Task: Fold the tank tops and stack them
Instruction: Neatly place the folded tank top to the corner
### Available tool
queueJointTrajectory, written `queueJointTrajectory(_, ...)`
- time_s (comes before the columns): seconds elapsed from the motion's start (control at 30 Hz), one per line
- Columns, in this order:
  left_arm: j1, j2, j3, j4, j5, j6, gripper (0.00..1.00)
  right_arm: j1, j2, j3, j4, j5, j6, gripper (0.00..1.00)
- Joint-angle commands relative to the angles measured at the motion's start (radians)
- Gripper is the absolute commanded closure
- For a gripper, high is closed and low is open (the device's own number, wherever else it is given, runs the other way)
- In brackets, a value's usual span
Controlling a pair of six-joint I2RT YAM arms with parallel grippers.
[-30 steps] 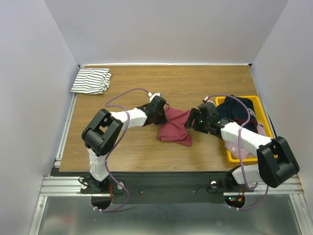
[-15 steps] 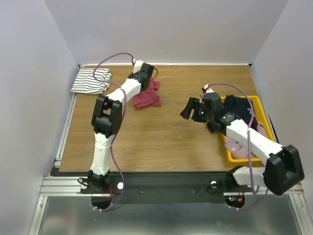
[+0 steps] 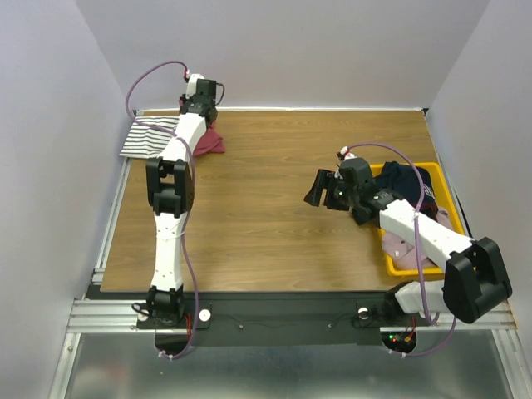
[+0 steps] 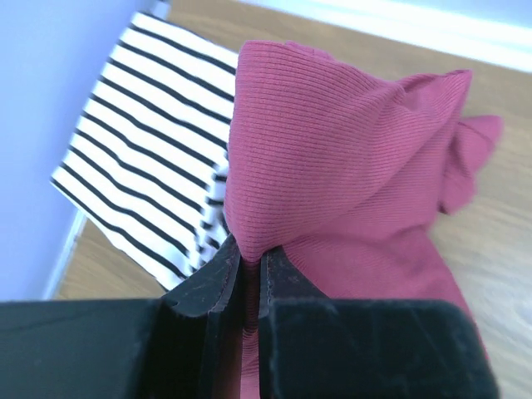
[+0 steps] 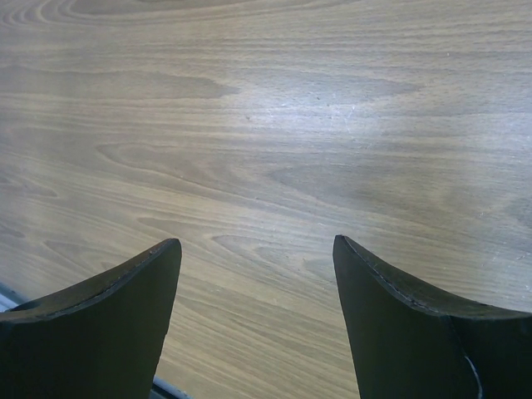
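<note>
Pinching red top (image 4: 332, 158), left gripper (image 4: 247, 262) sits at table's (image 3: 274, 241) far-left corner, just beside folded striped top (image 4: 141, 166). Best lower flat onto stripes, edges aligned, then release. Right gripper (image 5: 253, 274) gapes empty.

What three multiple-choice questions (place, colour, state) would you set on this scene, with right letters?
1. Where lies the striped tank top? A. table's far left corner B. its middle C. its near right corner
2. Colour of the held tank top in the left gripper? A. blue B. dark red C. green
3. The right gripper is: A. shut on cloth B. open, empty C. shut, empty
Key: 1A, top view shows it there; 2B, red cloth pinched in its jaws; 3B, only bare wood shows in its gap.
</note>
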Motion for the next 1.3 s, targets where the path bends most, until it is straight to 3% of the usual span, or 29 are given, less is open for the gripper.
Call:
queueJointTrajectory(0.0, 0.051, -0.026, 0.096, 0.045, -0.025, 0.073, 1.0, -0.004, 0.017, 0.047, 0.017, -0.007, -0.021, 0.2)
queueJointTrajectory(0.23, 0.129, -0.077, 0.071, 0.103, 0.056, 0.109, 1.0, -0.002, 0.049, 0.048, 0.021, 0.015, -0.022, 0.2)
queueJointTrajectory(0.63, 0.325, -0.099, 0.007, 0.139, 0.313, -0.055, 1.0, -0.004, 0.101, 0.045, 0.038, 0.026, -0.028, 0.21)
queueJointTrajectory(0.67, 0.335, -0.088, 0.008, 0.133, 0.322, -0.084, 0.97, -0.004, 0.101, 0.042, 0.038, 0.03, -0.028, 0.2)
queueJointTrajectory(0.77, 0.37, -0.069, -0.016, 0.137, 0.339, -0.141, 0.74, -0.004, 0.104, 0.035, 0.041, 0.035, -0.03, 0.2)
queueJointTrajectory(0.83, 0.387, -0.076, -0.053, 0.157, 0.35, -0.167, 0.44, -0.004, 0.106, 0.032, 0.043, 0.032, -0.028, 0.2)
queueJointTrajectory(0.87, 0.387, -0.083, -0.065, 0.163, 0.356, -0.177, 0.36, -0.004, 0.106, 0.032, 0.044, 0.032, -0.028, 0.2)
queueJointTrajectory(0.93, 0.387, -0.118, -0.116, 0.188, 0.363, -0.197, 0.32, -0.004, 0.104, 0.032, 0.046, 0.035, -0.028, 0.2)
queueJointTrajectory(1.0, 0.385, -0.164, -0.148, 0.226, 0.379, -0.226, 0.21, -0.004, 0.101, 0.032, 0.046, 0.038, -0.028, 0.19)
queueJointTrajectory(1.27, 0.318, -0.319, -0.226, 0.252, 0.412, -0.255, 0.2, -0.004, 0.064, 0.038, 0.044, 0.058, -0.01, 0.1)
